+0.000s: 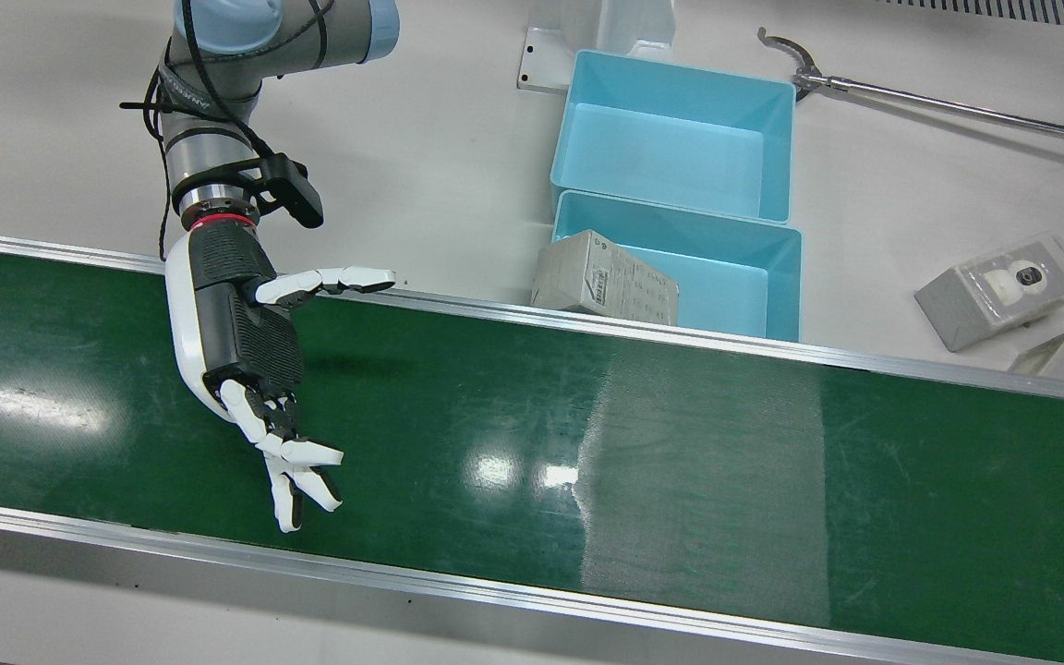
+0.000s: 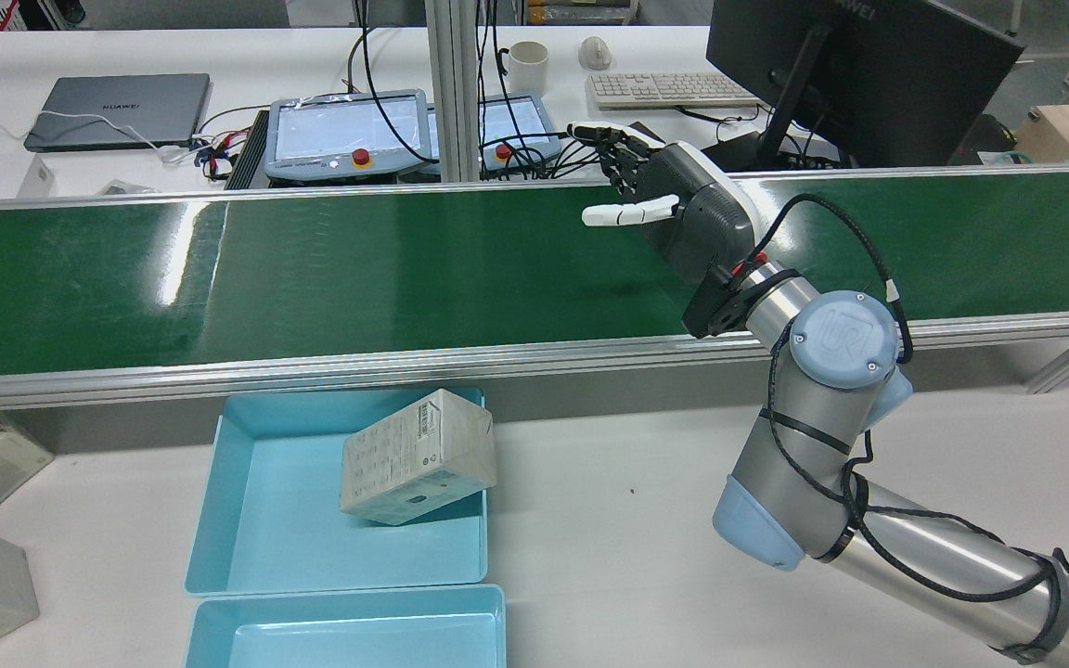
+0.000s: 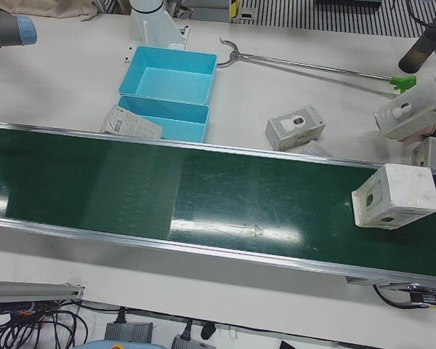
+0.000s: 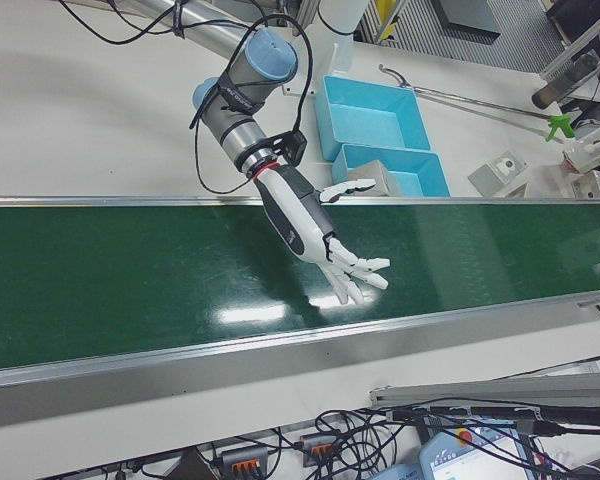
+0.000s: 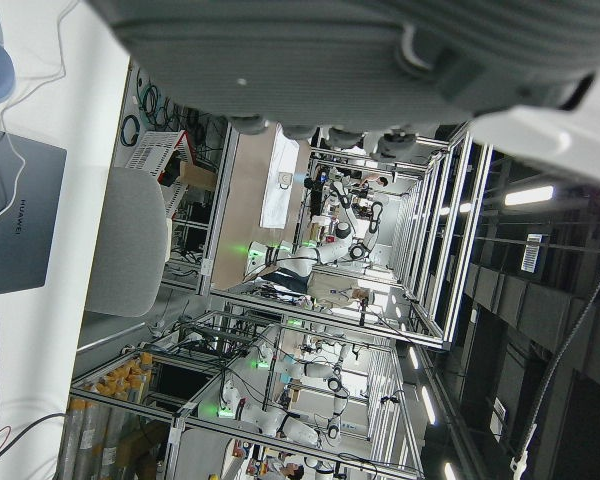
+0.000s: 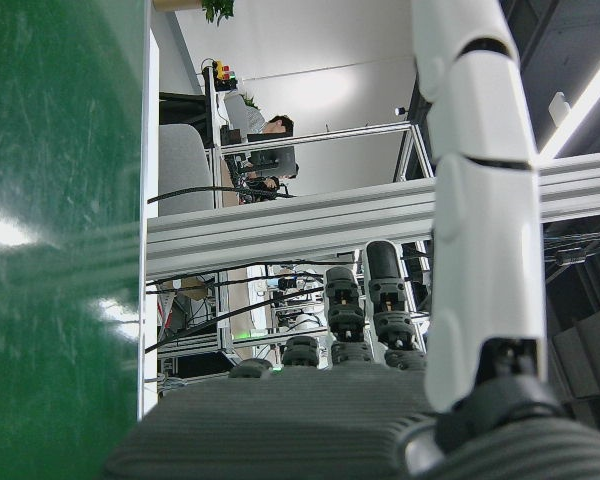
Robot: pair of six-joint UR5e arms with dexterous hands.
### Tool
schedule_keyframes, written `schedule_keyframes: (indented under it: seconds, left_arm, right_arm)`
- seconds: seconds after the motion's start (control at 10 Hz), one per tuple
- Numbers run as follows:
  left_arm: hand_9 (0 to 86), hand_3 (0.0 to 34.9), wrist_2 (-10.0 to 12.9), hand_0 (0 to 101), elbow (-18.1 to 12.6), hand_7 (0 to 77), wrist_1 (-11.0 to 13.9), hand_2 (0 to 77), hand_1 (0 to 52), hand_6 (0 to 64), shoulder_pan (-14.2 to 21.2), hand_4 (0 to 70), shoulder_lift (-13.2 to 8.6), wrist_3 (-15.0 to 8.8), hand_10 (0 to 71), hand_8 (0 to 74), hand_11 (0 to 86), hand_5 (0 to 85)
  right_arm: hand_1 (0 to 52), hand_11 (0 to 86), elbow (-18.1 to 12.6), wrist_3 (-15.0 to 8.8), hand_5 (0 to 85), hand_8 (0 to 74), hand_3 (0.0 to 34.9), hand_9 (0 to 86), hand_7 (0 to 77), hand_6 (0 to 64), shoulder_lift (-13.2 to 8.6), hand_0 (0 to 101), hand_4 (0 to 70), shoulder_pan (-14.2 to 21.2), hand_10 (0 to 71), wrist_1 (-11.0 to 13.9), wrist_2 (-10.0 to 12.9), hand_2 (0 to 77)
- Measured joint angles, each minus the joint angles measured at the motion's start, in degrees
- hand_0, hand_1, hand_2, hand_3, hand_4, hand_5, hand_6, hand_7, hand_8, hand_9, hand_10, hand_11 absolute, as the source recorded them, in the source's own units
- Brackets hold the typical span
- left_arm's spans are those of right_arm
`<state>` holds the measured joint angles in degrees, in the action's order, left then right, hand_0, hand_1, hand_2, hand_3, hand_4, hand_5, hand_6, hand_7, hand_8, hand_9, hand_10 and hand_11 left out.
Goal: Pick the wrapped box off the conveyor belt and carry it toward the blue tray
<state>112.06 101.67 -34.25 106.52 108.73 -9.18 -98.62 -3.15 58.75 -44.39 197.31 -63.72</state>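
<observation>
Wrapped box (image 2: 420, 456) tilted on the near blue tray's (image 2: 256, 543) rim, long axis leaning. Far tray (image 1: 680, 139) empty. Right robot hand (image 1: 250, 356) open over belt (image 1: 680, 462); left robot hand's state unclear

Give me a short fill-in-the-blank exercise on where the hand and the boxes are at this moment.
1. The right hand hovers over the green conveyor belt with its fingers ____.
2. A printed box leans on the rim of a ____ tray.
3. In the left-front view, a white wrapped box lies on the ____.

Missing words: apart; blue; belt
</observation>
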Motion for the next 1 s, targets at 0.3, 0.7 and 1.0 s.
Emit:
schedule_keyframes:
  seconds: [0.3,0.7,1.0]
  left_arm:
    - [0.5,0.0,0.0,0,0.0,0.5,0.0,0.5,0.0,0.5,0.0,0.0,0.0,0.0,0.5,0.5,0.5,1.1]
    - [0.5,0.0,0.0,0,0.0,0.0,0.0,1.1,0.0,0.5,0.0,0.0,0.0,0.0,0.5,0.5,0.5,1.1]
    - [0.0,0.0,0.0,0,0.0,0.5,0.0,0.5,0.0,0.5,0.0,0.0,0.0,0.0,0.5,0.5,0.5,1.1]
  right_arm:
    - [17.5,0.5,0.0,-0.1,25.1,2.2,0.0,5.4,7.1,7.1,0.0,50,13.1,0.0,0.0,0.0,0.0,13.1]
    - [17.5,0.5,0.0,0.0,25.6,2.2,0.0,3.3,7.1,7.1,0.0,50,13.1,-0.1,0.0,0.0,0.0,13.1]
    - [17.5,0.5,0.0,0.0,25.6,2.2,0.0,4.4,7.1,7.1,0.0,49,13.1,-0.2,0.0,0.0,0.0,13.1]
